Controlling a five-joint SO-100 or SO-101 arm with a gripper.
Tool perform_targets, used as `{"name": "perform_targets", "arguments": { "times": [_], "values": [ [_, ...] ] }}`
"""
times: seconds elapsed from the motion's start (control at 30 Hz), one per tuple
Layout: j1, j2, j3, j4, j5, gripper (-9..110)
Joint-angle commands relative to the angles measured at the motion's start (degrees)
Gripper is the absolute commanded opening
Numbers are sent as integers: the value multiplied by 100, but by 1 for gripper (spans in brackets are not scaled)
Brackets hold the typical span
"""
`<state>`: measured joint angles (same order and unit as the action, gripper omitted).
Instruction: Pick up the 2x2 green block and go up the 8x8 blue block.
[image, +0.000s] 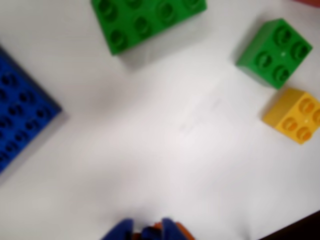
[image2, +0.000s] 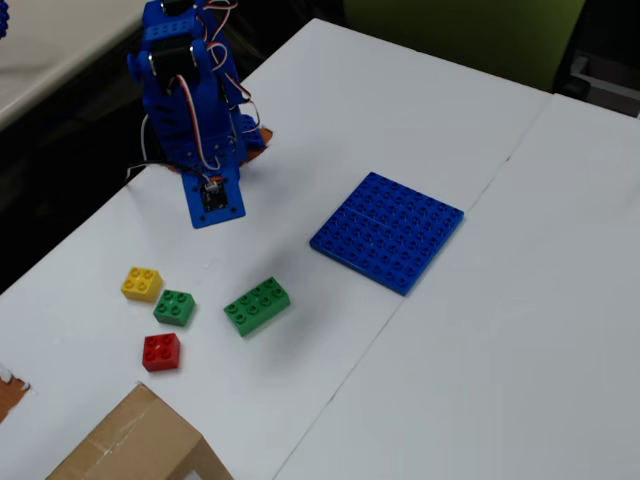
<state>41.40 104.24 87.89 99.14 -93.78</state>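
The small square green plastic brick (image: 275, 51) is sitting between yellow and red ones, well ahead and right of the blue gripper (image: 148, 231) in the wrist view, whose opening I cannot tell.

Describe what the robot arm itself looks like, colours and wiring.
In the fixed view the arm is bright blue plastic with black servo motors, red, white and dark cables looped along it, and a small camera on a flat blue plate. The wrist view shows the tool tips: blue with some orange.

two green bricks (image2: 174, 307) (image2: 257, 305), one yellow brick (image2: 141, 283), one red brick (image2: 161, 351), one blue plate (image2: 387, 231)
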Motion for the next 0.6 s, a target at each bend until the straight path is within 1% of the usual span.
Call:
{"name": "perform_targets", "arguments": {
  "times": [0.0,0.23,0.4,0.5,0.57],
  "values": [
    [422,-571,-580,-396,-255,13],
    [800,-1934,-1608,-826,-334,14],
    [1169,-2549,-2197,-1037,-536,14],
    [1415,-2637,-2276,-1134,-1099,16],
    [1547,-2637,-2276,-1257,-1292,16]
  ]
}}
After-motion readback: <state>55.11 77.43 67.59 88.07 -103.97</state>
